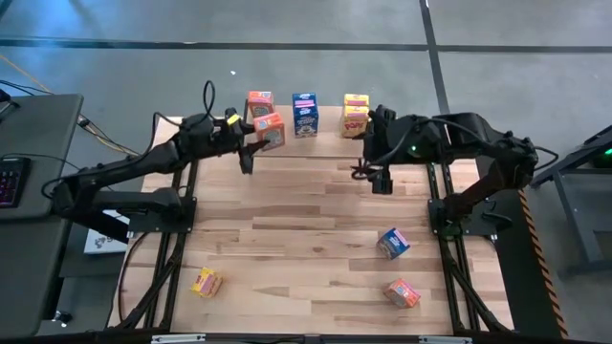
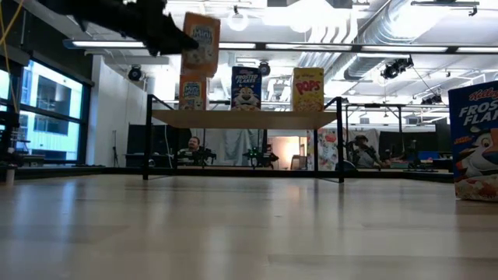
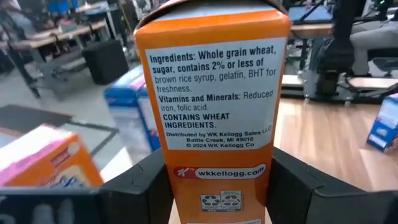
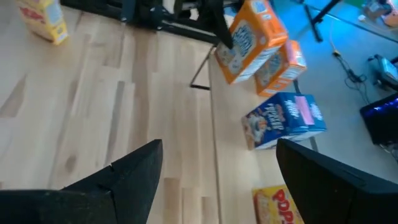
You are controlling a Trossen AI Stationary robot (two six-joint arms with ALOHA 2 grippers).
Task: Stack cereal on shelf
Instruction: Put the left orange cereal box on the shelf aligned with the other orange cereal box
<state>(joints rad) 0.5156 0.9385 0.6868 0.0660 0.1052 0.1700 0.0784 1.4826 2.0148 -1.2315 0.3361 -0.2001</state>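
The shelf (image 2: 245,118) stands at the table's far edge. On it, upright on their bases, stand an orange cereal box (image 2: 193,93), two blue ones (image 2: 246,88) and two yellow ones (image 2: 307,89). My left gripper (image 1: 254,134) is shut on another orange cereal box (image 2: 201,43), which hangs above the orange one on the shelf. My right gripper (image 1: 381,180) is open, with nothing between its fingers, in front of the shelf's right end. My left gripper pinches the orange box between its two fingers (image 3: 140,186), one on each broad face, beside the narrow ingredients panel (image 3: 180,186). The fingers come about level from the table's left. The box is upright, slightly tilted, and clear of the shelf and the box below.
Three more boxes lie on the table nearer the front: a blue one (image 1: 393,242), an orange one (image 1: 403,292) and a yellow-orange one (image 1: 206,282). The middle of the tabletop (image 1: 306,210) is bare wood.
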